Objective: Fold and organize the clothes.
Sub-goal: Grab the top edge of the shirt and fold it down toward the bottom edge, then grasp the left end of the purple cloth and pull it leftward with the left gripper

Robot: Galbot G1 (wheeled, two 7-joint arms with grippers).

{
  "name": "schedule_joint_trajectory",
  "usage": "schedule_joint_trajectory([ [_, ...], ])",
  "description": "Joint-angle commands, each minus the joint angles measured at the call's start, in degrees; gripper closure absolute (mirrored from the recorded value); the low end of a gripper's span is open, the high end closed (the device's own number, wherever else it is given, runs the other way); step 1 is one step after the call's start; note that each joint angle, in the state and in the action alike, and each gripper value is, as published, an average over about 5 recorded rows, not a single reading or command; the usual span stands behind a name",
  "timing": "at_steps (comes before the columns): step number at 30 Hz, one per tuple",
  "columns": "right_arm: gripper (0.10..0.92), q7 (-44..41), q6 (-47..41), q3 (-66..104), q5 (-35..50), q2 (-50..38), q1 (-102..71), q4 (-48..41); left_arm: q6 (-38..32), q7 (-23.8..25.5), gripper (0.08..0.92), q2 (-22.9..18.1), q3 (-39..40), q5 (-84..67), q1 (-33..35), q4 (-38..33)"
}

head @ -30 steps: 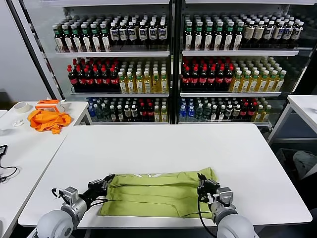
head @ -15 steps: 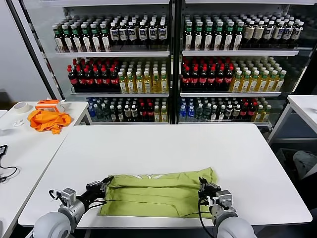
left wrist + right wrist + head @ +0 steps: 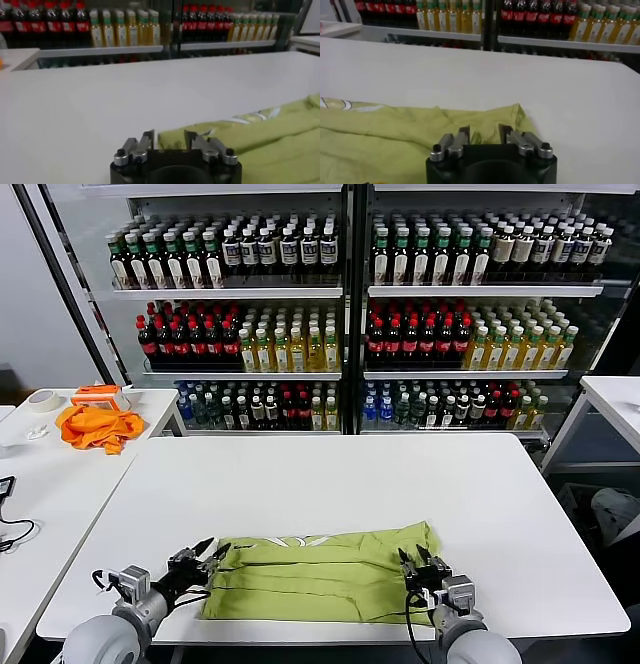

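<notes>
Between left claw (image 3: pixel 208 550), right claw (image 3: pixel 421 562); T-shirt (image 3: pixel 320 576)

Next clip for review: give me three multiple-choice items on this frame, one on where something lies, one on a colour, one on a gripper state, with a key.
1. Where does the T-shirt lie?
A. On the near part of the white table
B. On the side table
C. On a drinks shelf

2. What colour is the cloth on the side table?
A. Blue
B. Orange
C. Black

3. How are the left gripper and right gripper?
A. Both clamped on the shirt
B. One lifting the shirt
C. Both open at the shirt's ends

Key: 1 A, the folded shirt lies flat near the front edge. 2 B, it is bright orange. 3 C, the wrist views show gaps between the fingers, nothing held.
</notes>
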Motion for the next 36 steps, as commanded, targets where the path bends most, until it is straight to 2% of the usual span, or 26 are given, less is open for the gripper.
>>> schedule_joint_trajectory([
  [1, 0.446, -0.53, 0.55, 1.45, -1.28, 0.14, -2.23, 1.41, 0.19, -21.89, 0.453, -2.45, 5.41, -3.09, 2.52, -6.92],
  [7, 0.276, -0.83, 1.04, 1.43, -1.83, 0.57, -2.19, 0.95, 1.83, -24.57, 0.28, -4.85, 8.84, -0.3, 3.59, -7.59],
  [10, 0.22, -0.83, 1.33, 1.5, -2.11, 0.64, -2.22, 0.63, 2.32, -26.08, 0.205, -5.66, 9.67, -0.49, 2.84, -7.24],
  [18, 0.203, -0.84, 1.67, 1.78, -2.38, 0.64, -2.52, 0.28, 3.44, -28.95, 0.182, -6.01, 10.81, -2.67, 0.73, -5.82],
  [22, 0.203, -0.83, 1.67, 1.8, -2.42, 0.7, -2.38, 0.23, 3.66, -28.79, 0.259, -6.24, 11.89, -2.71, 0.79, -6.16],
  [36, 0.203, -0.94, 1.62, 1.53, -2.57, 0.82, -2.0, -0.32, 3.46, -26.97, 0.666, -7.11, 12.66, -0.71, 0.67, -5.19],
])
